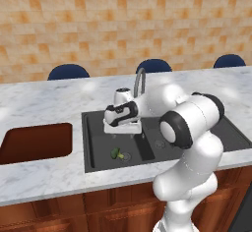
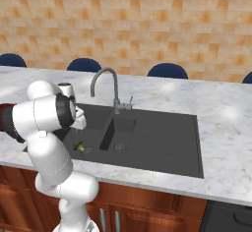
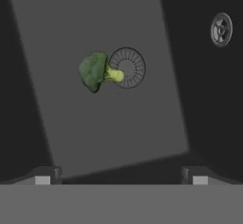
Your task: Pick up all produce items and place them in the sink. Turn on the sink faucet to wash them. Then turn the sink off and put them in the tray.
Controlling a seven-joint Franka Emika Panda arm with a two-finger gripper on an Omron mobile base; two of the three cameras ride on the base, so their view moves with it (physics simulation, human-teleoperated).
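Fingers (image 3: 42,178) spread wide and empty above the broccoli (image 3: 97,71) lying in the sink (image 1: 93,142); I'd judge the faucet (image 1: 140,81) comes next

I count one broccoli piece (image 3: 98,70), two sink (image 1: 98,128) basins with two round drains, one faucet (image 2: 106,86), one tray (image 1: 34,142), and four blue chair backs.
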